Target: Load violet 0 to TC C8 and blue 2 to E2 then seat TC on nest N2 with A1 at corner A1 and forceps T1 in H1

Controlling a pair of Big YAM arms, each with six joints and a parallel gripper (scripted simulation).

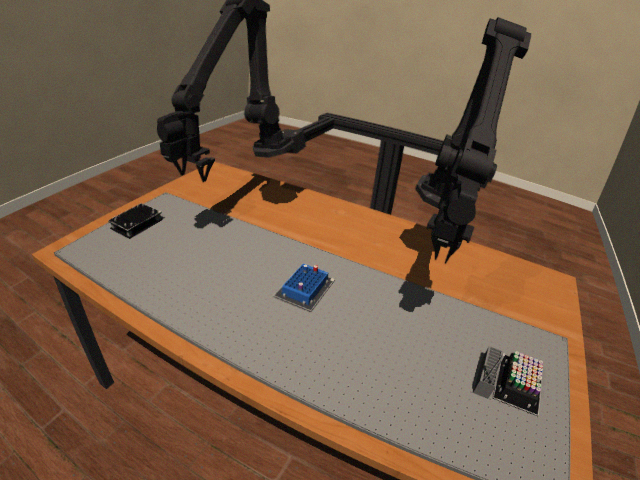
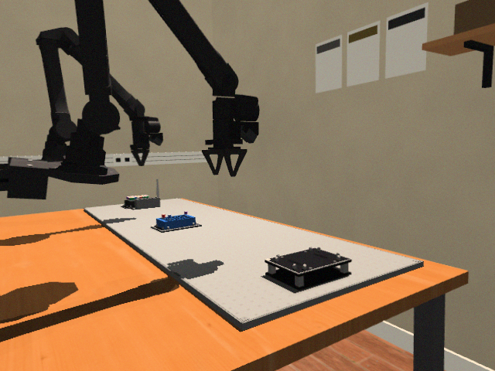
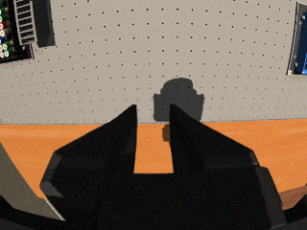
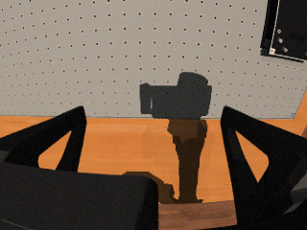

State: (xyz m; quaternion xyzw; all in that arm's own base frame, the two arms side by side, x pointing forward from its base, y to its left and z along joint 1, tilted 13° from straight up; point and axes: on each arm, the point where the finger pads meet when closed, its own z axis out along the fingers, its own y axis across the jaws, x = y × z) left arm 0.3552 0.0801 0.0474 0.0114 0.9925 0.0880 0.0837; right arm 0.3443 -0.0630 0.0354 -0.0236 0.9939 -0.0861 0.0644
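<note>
Carrier TC sits between the arms, with red, blue and violet caps standing up from it. Raised nest N2 stands well apart on the right arm's side. Vial rack R1, full of capped vials, is just beside holder H1. Above the table, the left hand is slightly parted, gripping nothing; the right hand is spread wide, also with nothing between its fingers.

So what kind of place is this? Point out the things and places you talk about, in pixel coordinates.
Probably a lab or robot workshop: there's a pegboard-like mat full of little holes (image 1: pixel 217 289) (image 2: pixel 247 239), a rack of colorful-capped vials (image 1: pixel 518 396), and two big robot arms over the table.
</note>
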